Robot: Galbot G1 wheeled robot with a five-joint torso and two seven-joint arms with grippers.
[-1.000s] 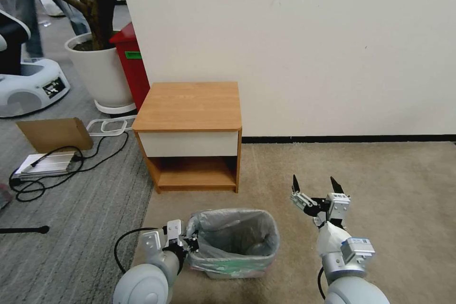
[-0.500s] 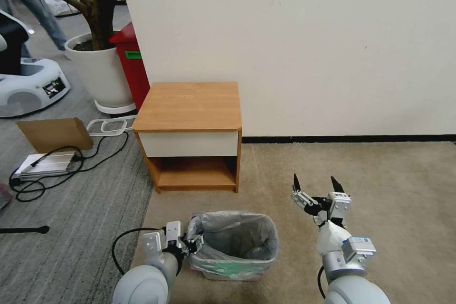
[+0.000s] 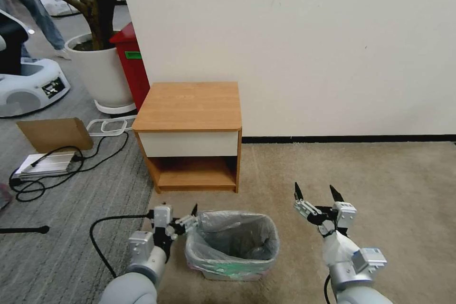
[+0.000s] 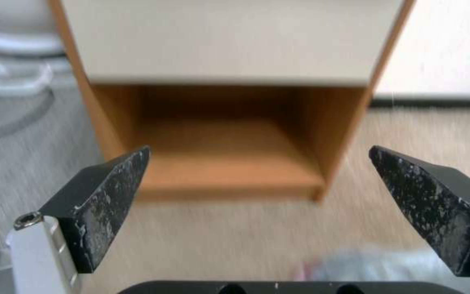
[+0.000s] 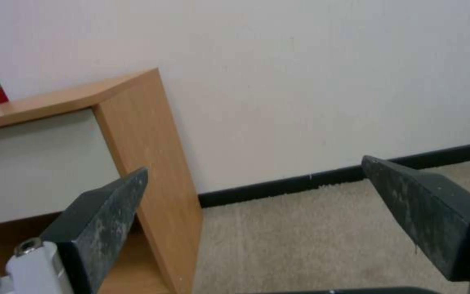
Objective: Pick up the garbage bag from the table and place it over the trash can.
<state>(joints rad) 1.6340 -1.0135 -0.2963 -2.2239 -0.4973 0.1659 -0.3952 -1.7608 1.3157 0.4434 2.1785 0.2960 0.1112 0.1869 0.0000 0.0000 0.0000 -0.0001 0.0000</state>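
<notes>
On the beige carpet (image 3: 380, 175) in front of the table (image 3: 190, 104), the garbage bag (image 3: 223, 240) lines the trash can (image 3: 232, 270), its grey plastic folded out over the rim. My left gripper (image 3: 180, 216) hangs just beside the can's left rear corner, fingers (image 4: 101, 196) spread wide and holding nothing (the wrist camera looks between them into the table's lower shelf, with a blurred edge of the bag below). My right gripper (image 3: 317, 193) hovers to the can's right, apart from it, fingers (image 5: 96, 220) also spread and empty, pointing toward the wall (image 3: 308, 47) and its black baseboard (image 5: 349, 173).
</notes>
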